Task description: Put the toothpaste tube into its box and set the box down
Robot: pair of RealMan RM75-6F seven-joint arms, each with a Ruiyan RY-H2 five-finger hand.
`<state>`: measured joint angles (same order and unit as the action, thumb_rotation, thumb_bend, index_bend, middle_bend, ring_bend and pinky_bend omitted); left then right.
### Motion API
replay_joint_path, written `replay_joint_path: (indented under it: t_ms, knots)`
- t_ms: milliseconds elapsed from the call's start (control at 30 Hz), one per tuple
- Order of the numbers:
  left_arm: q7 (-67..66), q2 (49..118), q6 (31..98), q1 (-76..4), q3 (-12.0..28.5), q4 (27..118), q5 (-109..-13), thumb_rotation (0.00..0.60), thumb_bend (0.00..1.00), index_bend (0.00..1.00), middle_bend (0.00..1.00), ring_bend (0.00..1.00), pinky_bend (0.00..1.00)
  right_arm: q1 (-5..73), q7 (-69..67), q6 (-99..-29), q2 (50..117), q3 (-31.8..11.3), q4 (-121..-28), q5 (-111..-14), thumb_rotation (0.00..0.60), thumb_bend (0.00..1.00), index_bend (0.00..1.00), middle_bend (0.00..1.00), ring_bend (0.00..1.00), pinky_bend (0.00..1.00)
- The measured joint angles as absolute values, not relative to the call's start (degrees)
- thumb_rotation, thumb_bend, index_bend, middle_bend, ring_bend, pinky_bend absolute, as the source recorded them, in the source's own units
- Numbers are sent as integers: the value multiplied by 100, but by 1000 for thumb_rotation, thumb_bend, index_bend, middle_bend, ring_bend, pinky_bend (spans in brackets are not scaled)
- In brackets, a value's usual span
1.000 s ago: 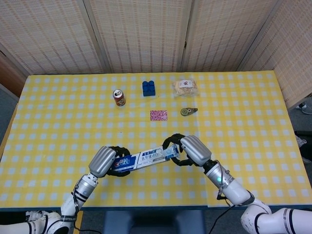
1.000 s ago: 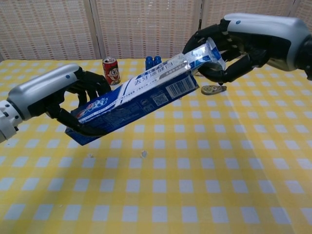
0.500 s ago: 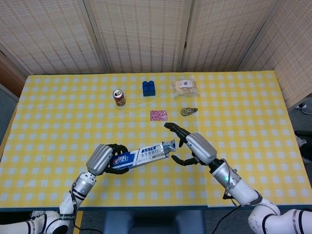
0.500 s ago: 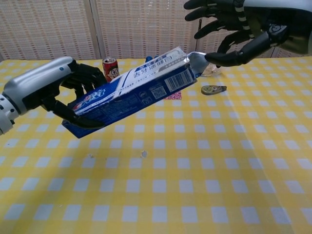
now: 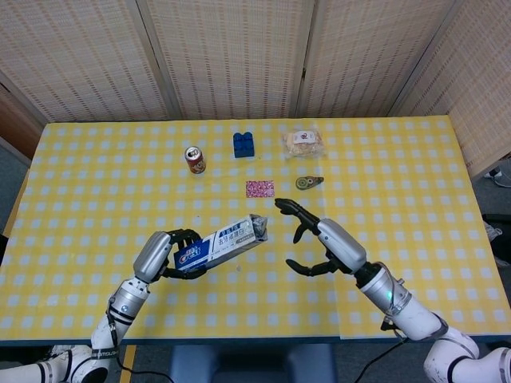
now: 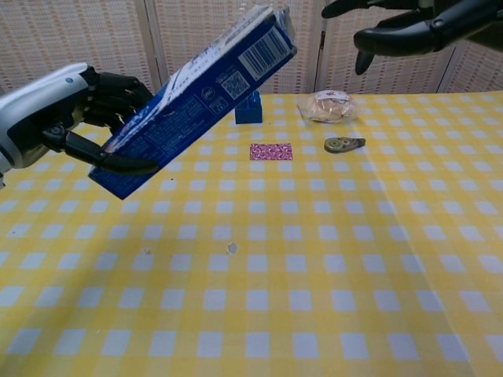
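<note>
The toothpaste box (image 5: pixel 225 242) is tilting open end up above the yellow checked table (image 5: pixel 415 199), with the crimped tube end (image 5: pixel 259 226) peeking out of its raised mouth. The left hand (image 5: pixel 166 254) is gripping the box's lower end, fingers wrapping around it. The right hand (image 5: pixel 318 239) is hovering near the box's mouth with fingers spread wide, holding nothing. Behind are sitting a soda can (image 5: pixel 195 159), a blue block (image 5: pixel 243 144), a bagged bun (image 5: pixel 304 142), a pink packet (image 5: pixel 260 188) and a tape roll (image 5: pixel 306 183)

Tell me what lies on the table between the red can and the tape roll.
In the head view, the pink patterned card lies between the red can and the tape roll, nearer the roll.
</note>
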<state>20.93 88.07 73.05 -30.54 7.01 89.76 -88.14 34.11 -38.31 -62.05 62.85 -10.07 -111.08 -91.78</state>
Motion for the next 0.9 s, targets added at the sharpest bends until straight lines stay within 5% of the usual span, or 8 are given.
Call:
replay_joint_path:
  t_ms: [300, 367, 467, 533, 633, 733, 900]
  knots:
    - [2146, 8849, 7337, -3047, 697, 8858, -8828, 600, 173, 664, 724, 559, 644, 3357, -4410, -6585, 6069, -813, -10852, -9722, 600, 376, 0, 113, 199, 421]
    - [2150, 8834, 7327, -3047, 706, 8852, -8808, 600, 173, 664, 724, 559, 644, 3325, -4277, -6672, 6046, -790, -10743, -9774, 600, 372, 0, 279, 339, 469]
    - [2119, 8808, 7321, -3052, 706, 8850, -8812, 600, 173, 664, 724, 560, 644, 3260, -3810, -6758, 6034, -765, -10561, -9798, 600, 371, 0, 619, 640, 724]
    - [2108, 8790, 7319, -3055, 708, 8856, -8814, 600, 172, 664, 724, 559, 644, 3217, -3420, -6783, 6031, -740, -10434, -9788, 600, 371, 0, 737, 745, 822]
    - [2089, 8750, 7319, -3056, 710, 8878, -8816, 600, 173, 664, 724, 560, 644, 3150, -2687, -6766, 6058, -679, -10173, -9731, 600, 413, 0, 841, 838, 906]
    - [2058, 8714, 7324, -3054, 712, 8906, -8817, 600, 173, 664, 724, 559, 644, 3089, -1976, -6725, 6188, -588, -9799, -9676, 600, 568, 0, 910, 895, 966]
    - [2048, 8685, 7308, -3060, 714, 8946, -8806, 600, 173, 664, 724, 559, 644, 3049, -1499, -6585, 6764, -336, -8982, -9686, 600, 669, 0, 935, 919, 993]
